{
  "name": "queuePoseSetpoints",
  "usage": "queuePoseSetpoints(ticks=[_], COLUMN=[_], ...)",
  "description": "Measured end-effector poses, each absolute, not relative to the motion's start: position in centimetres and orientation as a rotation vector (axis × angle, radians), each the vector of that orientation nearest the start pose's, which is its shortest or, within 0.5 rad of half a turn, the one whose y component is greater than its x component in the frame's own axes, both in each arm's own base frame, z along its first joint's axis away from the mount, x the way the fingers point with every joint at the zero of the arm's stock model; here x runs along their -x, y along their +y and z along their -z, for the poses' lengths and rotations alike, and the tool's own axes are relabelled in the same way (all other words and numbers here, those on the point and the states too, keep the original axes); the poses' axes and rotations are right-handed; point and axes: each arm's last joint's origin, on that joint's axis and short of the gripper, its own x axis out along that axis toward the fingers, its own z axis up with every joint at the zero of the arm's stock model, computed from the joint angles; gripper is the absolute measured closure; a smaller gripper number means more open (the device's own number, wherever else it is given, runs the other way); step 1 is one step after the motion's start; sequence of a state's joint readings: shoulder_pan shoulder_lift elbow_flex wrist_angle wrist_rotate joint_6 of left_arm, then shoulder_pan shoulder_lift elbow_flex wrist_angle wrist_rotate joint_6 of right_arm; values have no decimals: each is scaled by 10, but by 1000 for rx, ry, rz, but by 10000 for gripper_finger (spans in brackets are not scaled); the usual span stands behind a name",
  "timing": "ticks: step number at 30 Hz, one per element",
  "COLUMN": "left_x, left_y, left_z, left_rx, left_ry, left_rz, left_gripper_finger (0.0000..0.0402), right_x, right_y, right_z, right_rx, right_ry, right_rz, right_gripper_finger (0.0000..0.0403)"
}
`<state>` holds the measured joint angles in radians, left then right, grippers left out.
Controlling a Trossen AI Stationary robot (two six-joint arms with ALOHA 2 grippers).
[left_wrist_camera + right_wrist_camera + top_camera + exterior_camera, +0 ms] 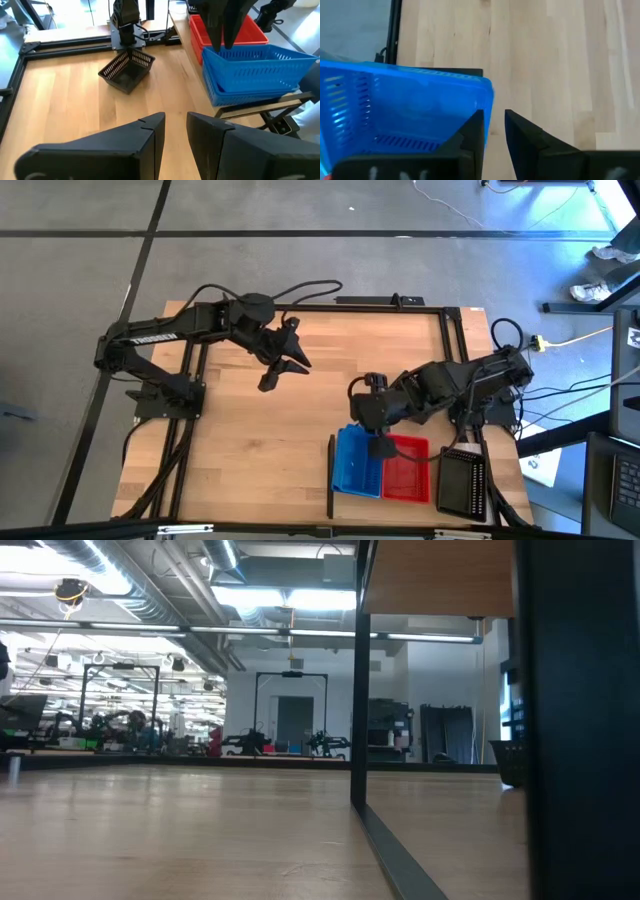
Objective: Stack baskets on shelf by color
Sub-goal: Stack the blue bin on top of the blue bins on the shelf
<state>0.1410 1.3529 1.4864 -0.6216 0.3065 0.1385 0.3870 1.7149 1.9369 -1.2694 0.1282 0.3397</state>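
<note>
On the raised pale-wood shelf [240,111] at the table's near right, a blue basket [255,67] sits over another blue one, with a red basket [235,27] just beyond. My right gripper [495,117] reaches down at the upper blue basket's far end and is part open around its wall. A black basket [127,70] stands upright on the table, in front of the right arm's base. Over the table's middle, my left gripper [175,132] hovers high with a narrow gap between its fingers and nothing in it. My right gripper is around the upper blue basket's end wall [490,107], near a corner, with one finger inside the basket and the other outside. The fingers come from above, slanting down. The basket stays level over the lower blue basket; whether it rests in it I cannot tell.
A thin black bar [331,475] edges the shelf on its left side. Black frame rails [190,395] run along the table's left and far edges. The bare butcher-block top [260,450] spreads left of the shelf.
</note>
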Motion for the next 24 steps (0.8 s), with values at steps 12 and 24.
queuePoseSetpoints(ticks=[12,24], left_x=[-280,-280], left_y=[31,31], left_z=[-409,-409], left_rx=[-30,-30], left_ry=[463,463], left_rz=[195,195], left_gripper_finger=[330,330], right_x=[-314,-315], right_y=[114,113], right_z=[-375,-373], right_rx=[-142,-134], right_ry=[1132,1124], right_rz=[-66,-69], right_gripper_finger=[328,328])
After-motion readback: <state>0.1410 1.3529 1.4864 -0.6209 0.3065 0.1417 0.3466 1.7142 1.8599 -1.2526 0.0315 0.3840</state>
